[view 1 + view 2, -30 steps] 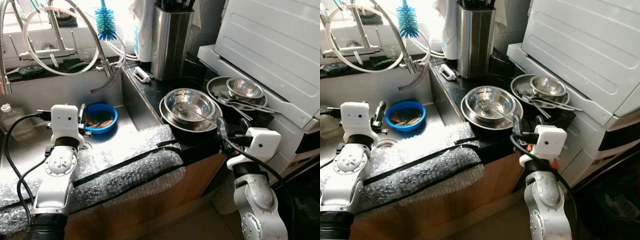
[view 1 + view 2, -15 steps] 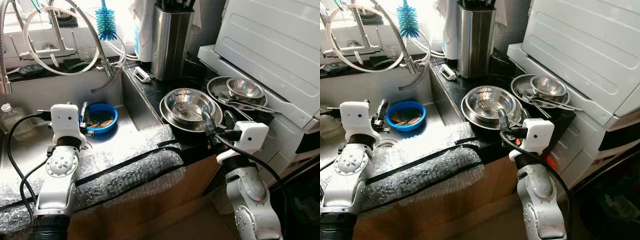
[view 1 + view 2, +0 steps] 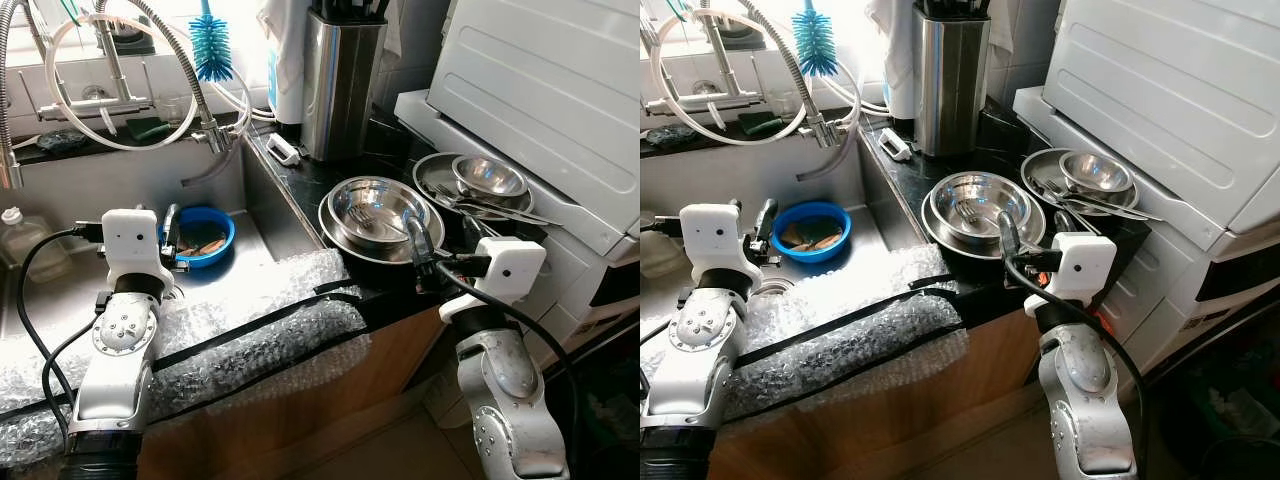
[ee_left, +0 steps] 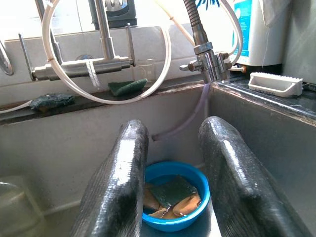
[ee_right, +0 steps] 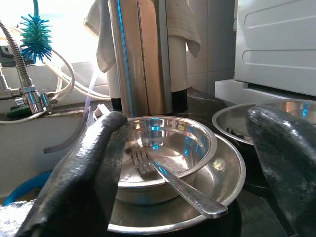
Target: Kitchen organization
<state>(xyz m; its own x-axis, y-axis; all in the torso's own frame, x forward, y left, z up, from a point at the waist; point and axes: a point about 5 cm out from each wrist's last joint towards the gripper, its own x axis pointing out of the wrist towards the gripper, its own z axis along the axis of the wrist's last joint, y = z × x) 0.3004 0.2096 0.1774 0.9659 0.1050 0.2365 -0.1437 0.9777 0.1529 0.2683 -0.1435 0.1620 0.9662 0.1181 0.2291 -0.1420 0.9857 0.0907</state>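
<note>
Two stacked steel bowls sit on the black counter, and a fork lies in the upper one. My right gripper is open, level with the front rim of the bowls, with both black fingers at the right front side of the stack. A blue bowl holding sponge pieces rests in the sink. My left gripper is open over the sink, pointing at the blue bowl from a short distance.
A second set of steel dishes with utensils sits to the right, under a white appliance. A steel knife block, a blue brush and a faucet hose stand behind. Bubble wrap covers the counter's front edge.
My right gripper has moved slightly left, to the front rim of the stacked bowls. The left arm has barely moved.
</note>
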